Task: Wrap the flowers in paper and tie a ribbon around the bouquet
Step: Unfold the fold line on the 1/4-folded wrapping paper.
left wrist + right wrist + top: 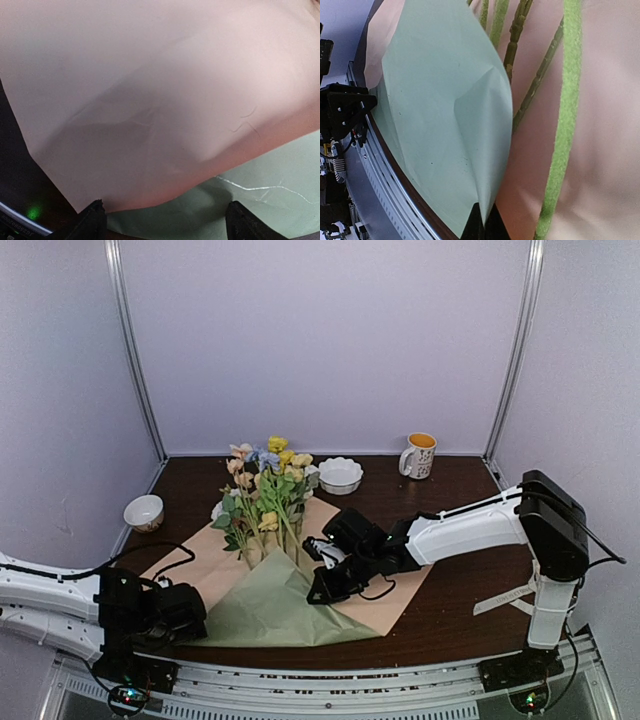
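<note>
Pale lilac walls (320, 340); dark table (390, 495)

Table (460, 490): stretching dark brown and glossy from the near rail to the pale back wall; bearing everything listed below
Paper (215, 575): lying flat across the near-left middle, peach side facing up; folding over toward the near edge, showing a sage-green flap; reaching the table's near rim
Small bowl (145, 512): sitting at the far left, just beyond the paper's left corner
Scalloped white bowl (340, 476): standing toward the back, near the paper's far corner
Mug (418, 455): standing upright at the back right, handle pointing left; keeping well apart from the paper
Ribbon (505, 598): lying as a pale narrow strip at the near right, well apart from the paper
</note>
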`<state>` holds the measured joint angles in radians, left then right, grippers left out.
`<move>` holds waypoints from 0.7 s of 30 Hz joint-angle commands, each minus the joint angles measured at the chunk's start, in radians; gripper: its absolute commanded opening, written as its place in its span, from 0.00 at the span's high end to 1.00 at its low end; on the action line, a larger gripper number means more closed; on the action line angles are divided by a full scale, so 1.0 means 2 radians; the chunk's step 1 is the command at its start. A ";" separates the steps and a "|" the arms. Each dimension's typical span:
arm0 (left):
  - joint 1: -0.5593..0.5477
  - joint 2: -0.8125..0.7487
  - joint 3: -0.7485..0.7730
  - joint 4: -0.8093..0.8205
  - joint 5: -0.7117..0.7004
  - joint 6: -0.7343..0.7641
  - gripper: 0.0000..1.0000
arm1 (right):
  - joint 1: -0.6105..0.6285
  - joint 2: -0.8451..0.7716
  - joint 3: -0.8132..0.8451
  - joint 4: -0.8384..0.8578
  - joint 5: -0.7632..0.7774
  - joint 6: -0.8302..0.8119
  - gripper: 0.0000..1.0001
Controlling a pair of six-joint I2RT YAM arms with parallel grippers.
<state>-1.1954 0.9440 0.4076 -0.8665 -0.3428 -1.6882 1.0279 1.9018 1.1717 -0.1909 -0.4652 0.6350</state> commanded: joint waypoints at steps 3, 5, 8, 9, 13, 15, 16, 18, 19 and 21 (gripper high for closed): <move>0.009 0.013 -0.013 -0.024 0.037 -0.049 0.14 | 0.005 -0.006 -0.007 0.030 0.008 0.009 1.00; 0.009 0.015 -0.017 -0.020 0.052 -0.066 0.14 | 0.006 -0.007 -0.008 0.032 0.008 0.010 1.00; 0.010 0.012 -0.019 -0.019 0.074 -0.090 0.14 | 0.007 -0.013 -0.015 0.039 0.005 0.015 1.00; 0.009 0.010 -0.018 -0.019 0.080 -0.096 0.14 | 0.007 -0.015 -0.017 0.042 0.003 0.017 1.00; 0.009 0.002 -0.005 -0.031 0.088 -0.115 0.13 | 0.007 -0.017 -0.024 0.039 0.012 0.015 1.00; 0.009 -0.002 0.003 -0.048 0.089 -0.125 0.13 | 0.007 -0.020 -0.024 0.037 0.017 0.015 1.00; 0.009 -0.004 0.010 -0.059 0.089 -0.130 0.13 | 0.007 -0.022 -0.025 0.037 0.020 0.015 1.00; 0.009 -0.008 0.026 -0.084 0.087 -0.133 0.13 | 0.007 -0.024 -0.023 0.034 0.025 0.017 1.00; 0.010 -0.011 0.035 -0.097 0.084 -0.133 0.13 | 0.007 -0.024 -0.022 0.031 0.029 0.018 1.00; 0.009 -0.011 0.045 -0.111 0.079 -0.129 0.13 | 0.007 -0.025 -0.023 0.029 0.036 0.021 1.00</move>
<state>-1.1770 0.9344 0.4389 -0.9810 -0.2192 -1.9110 1.0386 1.8977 1.1339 -0.1371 -0.4484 0.6624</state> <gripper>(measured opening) 0.868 0.010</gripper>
